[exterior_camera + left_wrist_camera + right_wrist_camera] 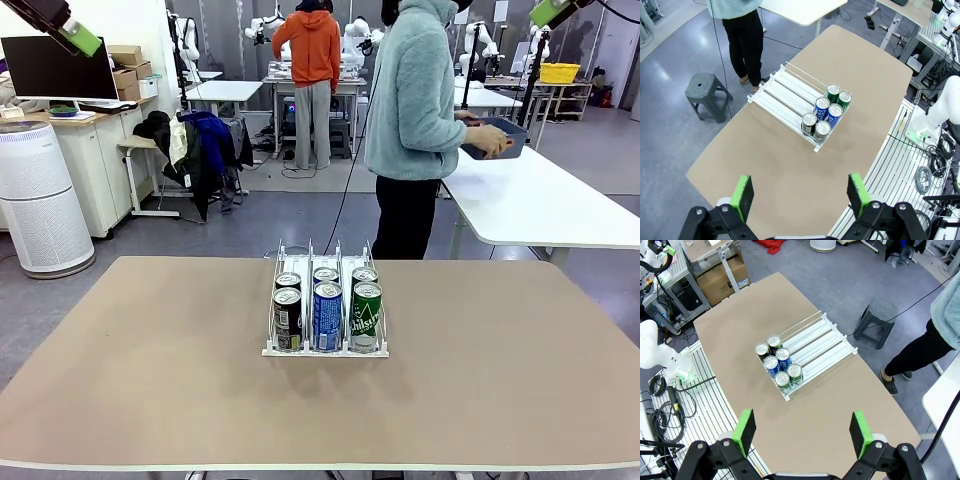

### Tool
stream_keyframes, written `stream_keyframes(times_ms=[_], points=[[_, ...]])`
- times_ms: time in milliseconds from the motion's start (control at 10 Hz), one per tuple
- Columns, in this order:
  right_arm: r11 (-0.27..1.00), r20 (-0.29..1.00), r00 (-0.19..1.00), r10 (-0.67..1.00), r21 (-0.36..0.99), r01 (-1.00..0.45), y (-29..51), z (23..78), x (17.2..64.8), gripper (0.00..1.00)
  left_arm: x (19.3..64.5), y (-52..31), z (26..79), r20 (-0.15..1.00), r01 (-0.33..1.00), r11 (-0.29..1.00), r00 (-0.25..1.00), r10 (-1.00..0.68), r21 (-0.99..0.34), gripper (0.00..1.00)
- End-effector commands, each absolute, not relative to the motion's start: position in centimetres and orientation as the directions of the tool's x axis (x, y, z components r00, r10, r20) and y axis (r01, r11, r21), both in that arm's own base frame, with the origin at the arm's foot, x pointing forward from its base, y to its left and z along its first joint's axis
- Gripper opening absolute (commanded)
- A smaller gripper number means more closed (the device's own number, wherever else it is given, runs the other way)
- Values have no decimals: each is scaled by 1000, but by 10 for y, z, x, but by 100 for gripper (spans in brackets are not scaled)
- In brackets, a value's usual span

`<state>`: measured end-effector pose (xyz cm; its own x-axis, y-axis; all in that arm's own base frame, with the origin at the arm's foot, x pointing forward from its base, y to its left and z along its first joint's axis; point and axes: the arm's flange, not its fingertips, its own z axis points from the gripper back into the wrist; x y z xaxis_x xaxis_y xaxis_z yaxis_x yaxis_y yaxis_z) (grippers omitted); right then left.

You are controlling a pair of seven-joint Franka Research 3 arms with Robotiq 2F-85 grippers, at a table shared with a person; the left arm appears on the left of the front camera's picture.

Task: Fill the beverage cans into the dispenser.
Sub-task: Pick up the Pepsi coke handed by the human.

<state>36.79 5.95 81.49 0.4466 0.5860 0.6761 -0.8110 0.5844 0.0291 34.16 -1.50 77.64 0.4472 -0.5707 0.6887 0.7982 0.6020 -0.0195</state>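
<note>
The white-and-clear three-lane can dispenser [325, 351] with thin upright dividers stands on the middle of the tan table [150, 380]. Six slim silver-topped beverage cans [783, 356] sit inside it, two deep in each lane. The dark grey cans [287, 318] fill one outer lane, the blue cans [328, 316] the middle lane, and the green cans with white lettering [366, 316] the other outer lane. All six stand upright, packed together at the dispenser's robot-side end. The stretch of each lane behind them, toward the dispenser's far end, is bare. No loose can lies on the tabletop around the dispenser, so the loading looks finished for the cans at hand, though the lanes have room for more. The left gripper [800, 194], black with green pads, hangs high off to the left of the dispenser with its jaws spread wide and nothing between them. The right gripper [803, 430] hangs equally high off to the right of it, equally wide, and holds nothing. Beyond the dispenser's far end a person in a pale fleece top [415, 110] is turned toward another white table, holding a dark blue rectangular plastic bin [497, 139]. I cannot tell whether that bin holds more cans.
</note>
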Motion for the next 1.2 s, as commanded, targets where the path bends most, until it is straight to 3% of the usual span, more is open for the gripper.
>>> stream_keyframes(times_ms=[0,1100], points=[[585,675,453,582,40,-810,61,814,366,100,341,-12,777,689,797,602,458,-561,-40,100],[585,675,453,582,40,-810,61,814,366,100,341,-12,777,689,797,602,458,-561,-40,100]])
